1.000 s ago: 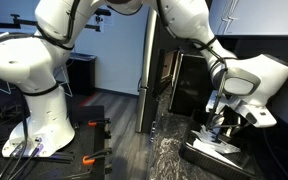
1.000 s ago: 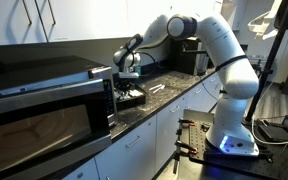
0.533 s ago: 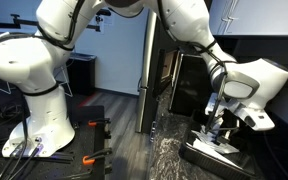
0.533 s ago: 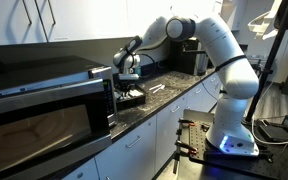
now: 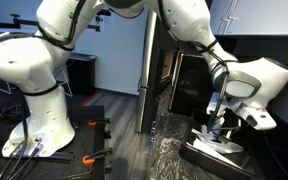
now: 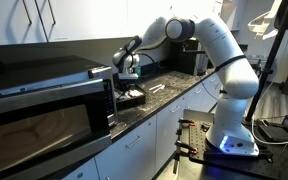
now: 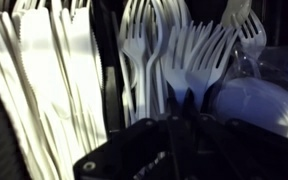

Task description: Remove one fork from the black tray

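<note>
Beside the forks [image 7: 174, 55], knives [image 7: 44, 75] fill another compartment of the black tray [image 7: 110, 100].

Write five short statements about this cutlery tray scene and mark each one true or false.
1. The forks in the wrist view are white plastic. True.
2. The gripper hangs over the black tray. True.
3. The knives lie right of the forks in the wrist view. False: they lie to the left, across a dark divider.
4. The black tray stands on the floor by the robot's base. False: it sits on the dark countertop.
5. Only one fork is in the tray. False: many forks are piled together there.
</note>
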{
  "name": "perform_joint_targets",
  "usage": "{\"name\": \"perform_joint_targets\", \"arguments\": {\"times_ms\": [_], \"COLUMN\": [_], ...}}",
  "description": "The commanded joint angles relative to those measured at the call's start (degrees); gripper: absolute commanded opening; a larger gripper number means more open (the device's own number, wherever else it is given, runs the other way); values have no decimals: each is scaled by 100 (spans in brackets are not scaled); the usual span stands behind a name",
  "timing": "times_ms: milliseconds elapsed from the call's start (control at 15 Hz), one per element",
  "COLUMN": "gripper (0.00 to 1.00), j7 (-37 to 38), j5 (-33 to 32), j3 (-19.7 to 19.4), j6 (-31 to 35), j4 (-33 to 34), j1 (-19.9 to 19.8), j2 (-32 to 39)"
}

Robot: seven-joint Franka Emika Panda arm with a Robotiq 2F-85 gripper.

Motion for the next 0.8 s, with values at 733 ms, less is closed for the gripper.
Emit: {"name": "perform_joint_targets", "arguments": {"times_ms": [733], "gripper": [2], "j7": [325], "j5": [-169], "j3": [-195], "j6": [-155], "j4": [-893], "j1": [153], "j2": [-977]}}
